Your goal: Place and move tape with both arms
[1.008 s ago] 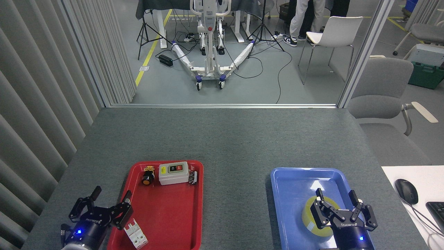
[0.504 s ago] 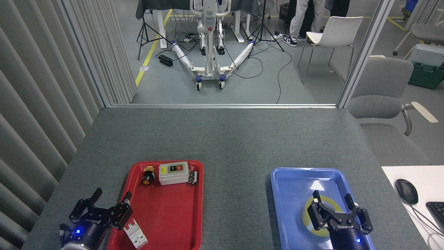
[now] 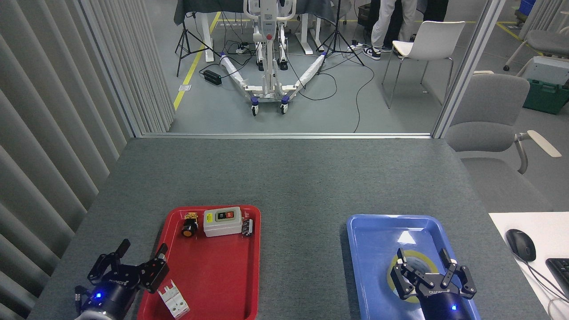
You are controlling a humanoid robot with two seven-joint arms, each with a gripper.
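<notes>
At the near left corner of the grey table (image 3: 284, 178), the left gripper (image 3: 141, 251) hangs with its black fingers spread wide apart and nothing between them, a blue light glowing on its wrist. Its right finger reaches over the left rim of the red tray (image 3: 213, 284). Inside that tray, near its near edge, lies a small white plastic part (image 3: 174, 300), just beside the gripper. Along the tray's far edge sit three things in a row: a black and yellow push button (image 3: 189, 226), a pale grey switch box (image 3: 222, 221) with a red and a black button on top, and a small dark metal part (image 3: 248, 227) touching the box's right side.

Bare table separates this from the blue tray (image 3: 369, 249) on the right. The tape (image 3: 417, 258) lies flat in the near half of that tray, its yellow ring showing around the core. The right gripper (image 3: 421, 255) is directly over it, fingers open; I cannot tell whether they touch the roll.

Further right, on a white desk (image 3: 502, 222), rest a black mouse (image 3: 521, 244) and the corner of a keyboard (image 3: 561, 269).
</notes>
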